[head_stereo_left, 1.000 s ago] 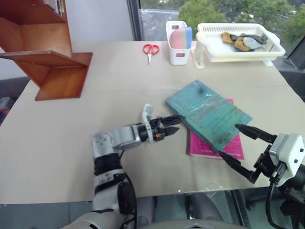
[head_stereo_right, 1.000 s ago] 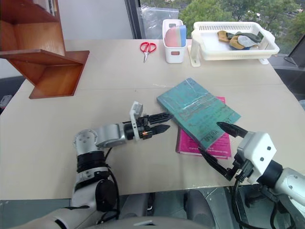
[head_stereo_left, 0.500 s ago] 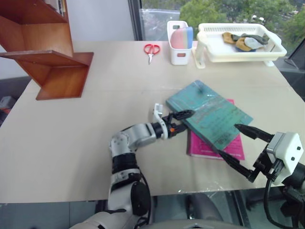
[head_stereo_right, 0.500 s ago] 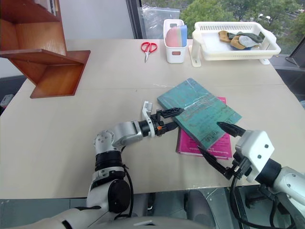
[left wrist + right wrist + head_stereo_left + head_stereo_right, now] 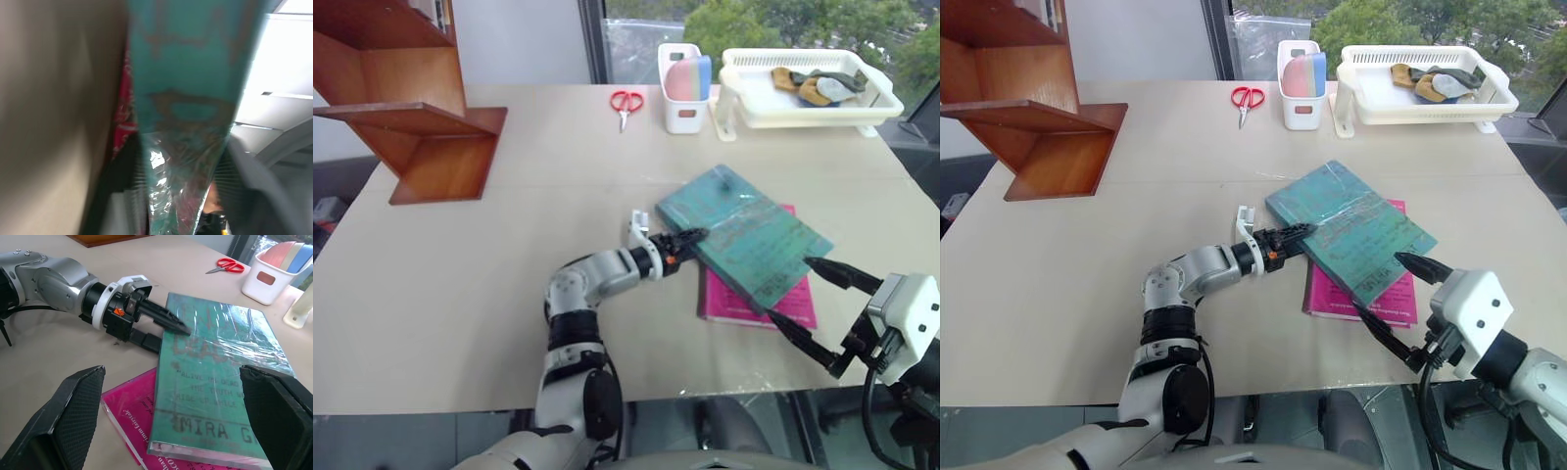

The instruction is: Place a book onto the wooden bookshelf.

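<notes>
The teal-green book lies flat on the table, skewed across a thinner magenta-pink book. My left gripper reaches in level from the left and is shut on the teal book's near-left edge; in the right wrist view one finger rests on the cover and the other sits under it. In the left wrist view the teal cover runs between the two fingers. My right gripper hovers open just in front of both books, touching nothing. The wooden bookshelf stands at the table's far left.
Red scissors, a white holder with coloured items and a white basket line the far edge by the window. The table's front edge runs close under my right gripper.
My left gripper slid right to the teal book's edge and closed from wide open onto it. The right gripper stayed where it was, open.
</notes>
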### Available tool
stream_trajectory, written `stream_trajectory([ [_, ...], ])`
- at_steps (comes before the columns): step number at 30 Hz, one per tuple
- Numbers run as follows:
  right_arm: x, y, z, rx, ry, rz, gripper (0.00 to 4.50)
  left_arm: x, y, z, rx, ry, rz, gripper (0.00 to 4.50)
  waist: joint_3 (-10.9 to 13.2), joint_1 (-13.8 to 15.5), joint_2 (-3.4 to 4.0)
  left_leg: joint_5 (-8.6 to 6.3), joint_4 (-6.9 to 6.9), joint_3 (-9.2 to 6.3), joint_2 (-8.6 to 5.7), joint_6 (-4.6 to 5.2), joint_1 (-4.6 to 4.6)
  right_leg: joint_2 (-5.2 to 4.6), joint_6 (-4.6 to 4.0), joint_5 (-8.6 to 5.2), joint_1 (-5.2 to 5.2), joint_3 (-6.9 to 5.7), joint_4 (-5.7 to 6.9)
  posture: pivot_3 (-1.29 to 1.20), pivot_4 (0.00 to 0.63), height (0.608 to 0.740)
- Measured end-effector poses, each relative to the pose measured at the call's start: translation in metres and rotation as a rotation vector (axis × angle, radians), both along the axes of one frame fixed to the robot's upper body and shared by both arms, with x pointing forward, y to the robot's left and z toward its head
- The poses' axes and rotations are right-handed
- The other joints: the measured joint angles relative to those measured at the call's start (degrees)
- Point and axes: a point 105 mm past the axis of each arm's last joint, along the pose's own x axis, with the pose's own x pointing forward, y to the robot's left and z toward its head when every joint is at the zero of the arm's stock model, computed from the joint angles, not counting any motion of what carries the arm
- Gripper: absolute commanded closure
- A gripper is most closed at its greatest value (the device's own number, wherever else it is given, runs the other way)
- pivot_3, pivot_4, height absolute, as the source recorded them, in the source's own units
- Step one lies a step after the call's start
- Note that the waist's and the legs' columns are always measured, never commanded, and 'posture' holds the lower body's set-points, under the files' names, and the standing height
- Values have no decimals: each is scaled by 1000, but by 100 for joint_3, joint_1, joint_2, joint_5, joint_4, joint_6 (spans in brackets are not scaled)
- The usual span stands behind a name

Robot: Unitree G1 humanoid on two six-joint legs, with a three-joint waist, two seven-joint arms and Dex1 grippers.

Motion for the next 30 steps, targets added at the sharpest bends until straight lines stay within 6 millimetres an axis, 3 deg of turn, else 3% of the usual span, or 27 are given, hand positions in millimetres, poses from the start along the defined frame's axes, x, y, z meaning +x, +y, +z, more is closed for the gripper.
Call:
stream_trajectory([
  [9, 7, 8, 8, 9, -53, 30, 0, 7, 14, 4, -16, -27, 25, 3926, -3, -24, -3, 0, 1, -1, 1, 0, 3, 3, -1, 0, 0, 1, 2, 0, 150, 740],
  [13, 12, 10, 10, 14, -68, 45, 0, 16, 36, 10, -7, -81, 78, 3926, -2, -48, -4, 0, -2, 0, 3, 0, 1, 4, -1, 0, -2, 2, 2, 0, 150, 740],
  [16, 20, 12, 9, 26, -72, 58, 0, 31, 64, 33, 89, -239, 116, 3926, 7, -83, -21, 1, -1, -6, 4, -1, -3, 8, -2, 1, -5, -3, 2, 0, 150, 740],
  [20, 33, 20, 8, 56, -80, 114, 0, 46, 101, 95, 338, -632, 132, 3926, 11, -132, -25, 0, -7, 5, 3, -2, -4, 4, -1, 1, -7, 2, -4, 0, 150, 740],
  [24, 45, 24, 9, 79, -94, 153, 0, 48, 122, 131, 596, -981, 117, 3926, 12, -132, -18, 0, -17, 11, 4, -3, -1, 1, -3, 0, -8, 3, -7, 0, 150, 740],
  [26, 54, 28, 9, 90, -108, 186, 0, 48, 133, 143, 928, -1307, 51, 3926, 20, -132, -14, 1, -29, 16, 4, -5, -2, 2, -5, 0, -12, 5, -11, 0, 150, 740],
  [29, 62, 34, 8, 98, -113, 220, 0, 44, 136, 157, 1217, -1634, -44, 3926, 32, -100, -27, 0, -31, 16, 7, -5, -11, 4, -6, 0, -17, 2, -21, 0, 150, 740],
  [30, 67, 37, 9, 105, -120, 243, 0, 39, 135, 170, 1433, -1870, -153, 3926, 39, -75, -31, 0, -28, 17, 6, -4, -18, 4, -5, 0, -21, 2, -20, 0, 150, 740],
])
